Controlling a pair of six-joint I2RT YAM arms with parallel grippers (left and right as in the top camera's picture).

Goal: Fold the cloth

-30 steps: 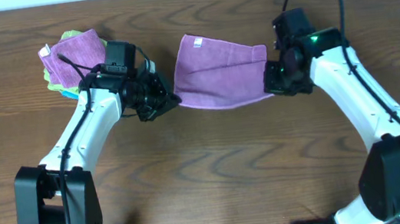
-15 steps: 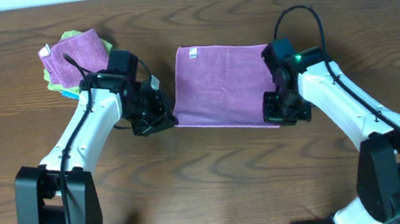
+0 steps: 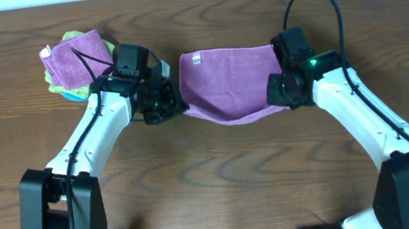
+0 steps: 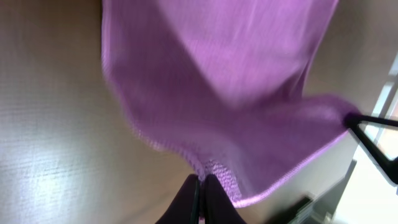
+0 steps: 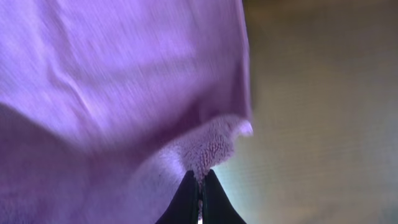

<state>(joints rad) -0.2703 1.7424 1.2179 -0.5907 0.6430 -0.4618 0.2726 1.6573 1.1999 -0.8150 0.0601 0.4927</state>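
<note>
We have the purple cloth (image 3: 228,80) toward the far edge of the counter (image 3: 222,191), about midway between its left and right edges. Its far hem, white tag (image 3: 196,58) showing, lies flat, while the near hem is up off the wood and sags in a shallow curve between the two grips. The left jaws are pinched tight on the near-left corner, and the left wrist view shows the fabric fanning away from the closed tips. The right jaws are clamped on the near-right corner the same way, with fuzzy pile bunched at the tips. Holding both near corners makes sense to us: the anchored far hem acts as a hinge, so the near half can be carried over it. We judge the fold as only just begun, and that slack middle could crease if the arms drift closer. A pile of other cloths (image 3: 71,61) sits near the far-left corner — well apart.
</note>
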